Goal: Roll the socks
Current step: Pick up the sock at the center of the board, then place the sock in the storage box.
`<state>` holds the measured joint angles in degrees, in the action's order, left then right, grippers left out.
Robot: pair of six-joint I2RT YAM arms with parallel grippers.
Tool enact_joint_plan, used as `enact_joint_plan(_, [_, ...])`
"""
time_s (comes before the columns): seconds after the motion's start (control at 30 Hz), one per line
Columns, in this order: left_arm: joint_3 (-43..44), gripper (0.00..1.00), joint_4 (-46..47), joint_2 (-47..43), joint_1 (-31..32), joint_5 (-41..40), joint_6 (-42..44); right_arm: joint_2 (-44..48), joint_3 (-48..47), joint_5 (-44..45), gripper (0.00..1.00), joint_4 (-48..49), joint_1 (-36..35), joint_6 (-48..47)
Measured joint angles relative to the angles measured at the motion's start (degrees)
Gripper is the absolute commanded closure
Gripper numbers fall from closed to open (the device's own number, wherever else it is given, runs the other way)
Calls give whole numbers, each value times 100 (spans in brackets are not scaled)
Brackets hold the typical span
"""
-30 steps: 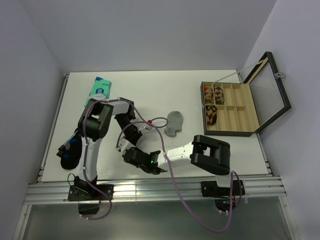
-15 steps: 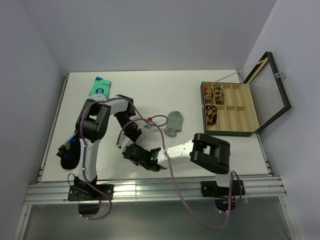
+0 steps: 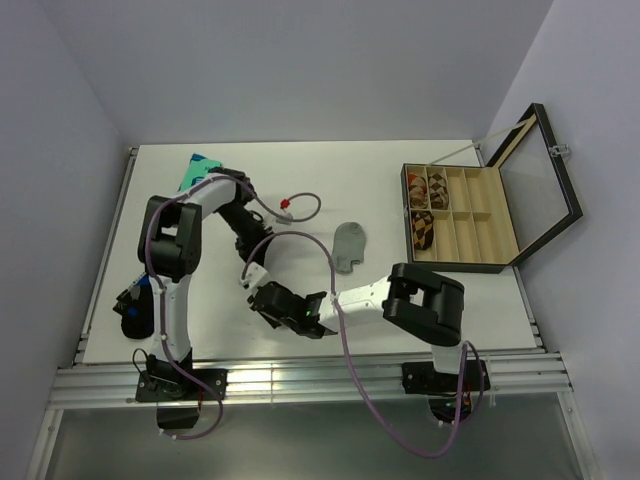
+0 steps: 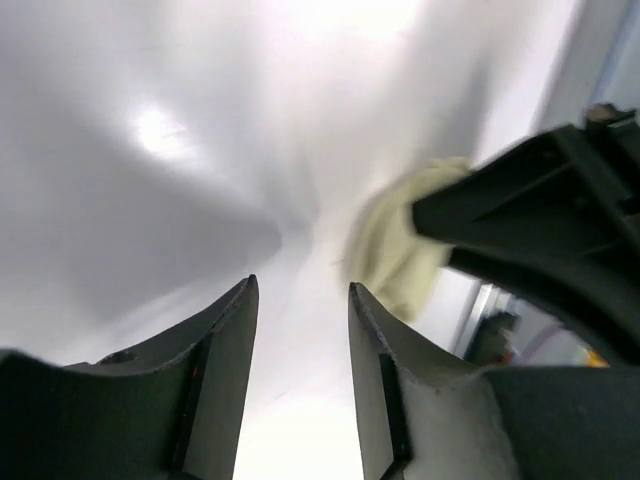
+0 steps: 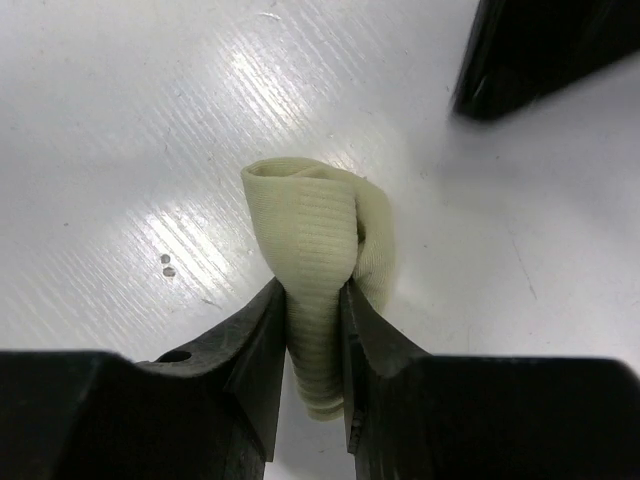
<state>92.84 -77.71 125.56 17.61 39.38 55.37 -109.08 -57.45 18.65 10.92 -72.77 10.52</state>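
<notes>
The pale beige sock (image 5: 318,240) is folded into a loose roll on the white table. My right gripper (image 5: 312,290) is shut on it, with the pads pinching its near end. In the top view the right gripper (image 3: 260,294) is low at centre-left and hides that sock. My left gripper (image 4: 300,285) is open and empty, just above the table, with the beige sock (image 4: 395,250) blurred ahead of it to the right. In the top view the left gripper (image 3: 250,272) is right beside the right one. The grey sock (image 3: 350,245) lies flat and apart, to the right.
A teal packet (image 3: 192,166) lies at the back left, partly under the left arm. A dark cloth item (image 3: 135,312) lies at the left edge. A compartment box (image 3: 470,235) with its lid open stands at the right. A cable loop (image 3: 300,205) hangs mid-table.
The left arm's elbow has swung back and to the left, and its gripper has drawn slightly away. The right gripper stays shut on the beige sock and has barely moved.
</notes>
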Motion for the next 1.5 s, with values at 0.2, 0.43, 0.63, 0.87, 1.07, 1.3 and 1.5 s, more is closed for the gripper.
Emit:
enact_joint_plan(0.2, [275, 60, 651, -310, -551, -83, -629, 195, 175, -542, 100, 35, 365, 535])
enact_joint_plan(0.43, [-404, 62, 1886, -1576, -776, -365, -1661, 629, 485, -1082, 100, -293, 1078, 1106])
enact_joint_plan(0.63, [-1010, 62, 2575, -2347, -765, -457, -2317, 1290, 850, -1574, 100, -673, 1714, 1427])
enact_joint_plan(0.87, [-1486, 62, 2931, -2623, -767, -476, -2643, 2092, 872, -1915, 100, -909, 2238, 1628])
enact_joint_plan(1.07, [-1670, 62, 3056, -2863, -767, -476, -2721, 2826, 872, -1991, 100, -1226, 2741, 1670])
enact_joint_plan(1.3, [-1685, 61, 3080, -3217, -767, -417, -2767, 4179, 1036, -1617, 100, -1849, 3840, 1655])
enact_joint_plan(1.5, [-1685, 61, 3084, -3397, -767, -236, -2782, 5198, 1364, -1108, 100, -2452, 5167, 1451])
